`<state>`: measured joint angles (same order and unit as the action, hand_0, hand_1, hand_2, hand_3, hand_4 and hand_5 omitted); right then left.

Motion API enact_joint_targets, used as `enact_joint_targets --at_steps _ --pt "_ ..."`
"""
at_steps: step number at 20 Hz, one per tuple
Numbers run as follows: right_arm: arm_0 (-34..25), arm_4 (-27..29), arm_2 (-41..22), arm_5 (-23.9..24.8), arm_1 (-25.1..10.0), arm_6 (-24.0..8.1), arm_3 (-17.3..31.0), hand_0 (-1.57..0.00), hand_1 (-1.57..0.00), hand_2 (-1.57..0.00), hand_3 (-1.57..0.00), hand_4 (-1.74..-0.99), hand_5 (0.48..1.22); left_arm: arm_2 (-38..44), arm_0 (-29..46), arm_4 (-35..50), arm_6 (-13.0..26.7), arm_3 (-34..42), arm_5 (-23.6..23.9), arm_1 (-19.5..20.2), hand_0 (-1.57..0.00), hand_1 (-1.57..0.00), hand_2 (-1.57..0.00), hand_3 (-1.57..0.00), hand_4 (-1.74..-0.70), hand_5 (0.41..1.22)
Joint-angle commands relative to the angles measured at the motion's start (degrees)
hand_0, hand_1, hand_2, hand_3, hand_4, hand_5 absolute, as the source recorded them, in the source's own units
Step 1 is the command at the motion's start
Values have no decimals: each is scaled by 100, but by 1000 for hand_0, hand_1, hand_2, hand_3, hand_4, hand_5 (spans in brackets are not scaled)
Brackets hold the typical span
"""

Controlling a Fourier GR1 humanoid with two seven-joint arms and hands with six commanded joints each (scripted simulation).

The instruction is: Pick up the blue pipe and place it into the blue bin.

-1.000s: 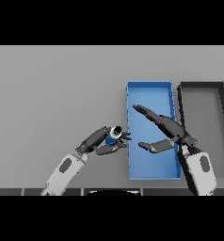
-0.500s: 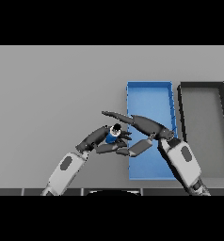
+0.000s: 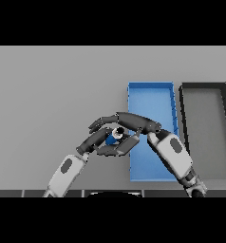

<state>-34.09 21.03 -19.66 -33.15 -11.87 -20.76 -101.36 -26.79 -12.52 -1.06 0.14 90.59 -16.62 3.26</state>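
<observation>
pipe [image 3: 114,137] mid-frame, just left of bin [image 3: 150,97], not in yet | left hand [image 3: 97,141] curled round it | right hand [image 3: 134,124] reaching over, can't tell its grip | I reckon handoff then drop remain

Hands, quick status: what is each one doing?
Left hand: curled round the blue pipe.
Right hand: open, fingers over the pipe.

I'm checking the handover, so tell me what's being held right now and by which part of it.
The blue pipe sits between both hands, left of the blue bin. The left hand cups its body from below; the right hand is open over its top. The exact contact cannot be told.
</observation>
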Motion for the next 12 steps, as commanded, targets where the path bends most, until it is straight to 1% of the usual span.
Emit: enact_joint_targets --at_steps 1,2,3,4,5,6,7,8,9,11,12 --pt "-16 -44 -19 -19 53 47 64 -702 -703 -745 -604 -1406 500 -43 11 -51 77 63 18 -23 -1571 -1571 -1571 -1571 -1595 1221" --pt "-17 -34 -19 -22 88 95 79 -876 -877 -910 -762 -1467 518 1 -2 -97 90 46 33 13 -1571 -1571 -1571 -1571 -1622 1221" --pt "-90 58 -8 26 133 26 87 -1015 -1015 -1042 -872 -1514 550 30 -34 -101 143 42 53 -16 -1571 -1571 -1571 -1571 -1645 1221" --pt "-94 141 -27 45 172 -54 106 -1126 -1127 -1148 -953 -1551 596 45 -65 -58 103 -3 34 -90 -1571 -1571 -1571 -1511 -1662 1221" --pt "-26 206 -74 66 234 -82 92 -1215 -1215 -1233 -1021 -1581 650 51 -11 12 -33 -53 23 -197 -1571 -1571 -1571 -1523 -1677 1221" --pt "78 226 -96 74 249 42 60 -1286 -1287 -1300 -1102 -1606 765 108 16 144 -62 14 -30 -219 -1571 -1571 -1571 -1532 -1690 1221" --pt "122 191 -164 88 274 93 18 -1343 -1343 -1354 -1186 -1628 856 80 56 165 -110 60 -90 -236 -1571 -1571 -1571 -1502 -1699 1221" --pt "49 197 -115 73 220 87 57 -1389 -1389 -1398 -1250 -1648 929 105 27 166 -79 48 -92 -259 -1571 -1571 -1571 -1490 -1707 1221" --pt "85 113 -152 91 222 163 48 -1425 -1425 -1432 -1304 -1665 987 109 65 175 -77 63 -138 -256 -1571 -1571 -1571 -1464 -1713 1221" --pt "107 -67 -233 83 237 392 41 -1478 -1478 -1482 -1400 -1692 1071 164 22 100 -16 56 -173 -253 -1571 -1571 -1571 -1437 -1722 1221" --pt "101 -23 -231 97 226 381 -2 -1496 -1496 -1500 -1434 -1702 1101 156 32 94 9 103 -184 -285 -1571 -1571 -1571 -1437 -1725 1221"
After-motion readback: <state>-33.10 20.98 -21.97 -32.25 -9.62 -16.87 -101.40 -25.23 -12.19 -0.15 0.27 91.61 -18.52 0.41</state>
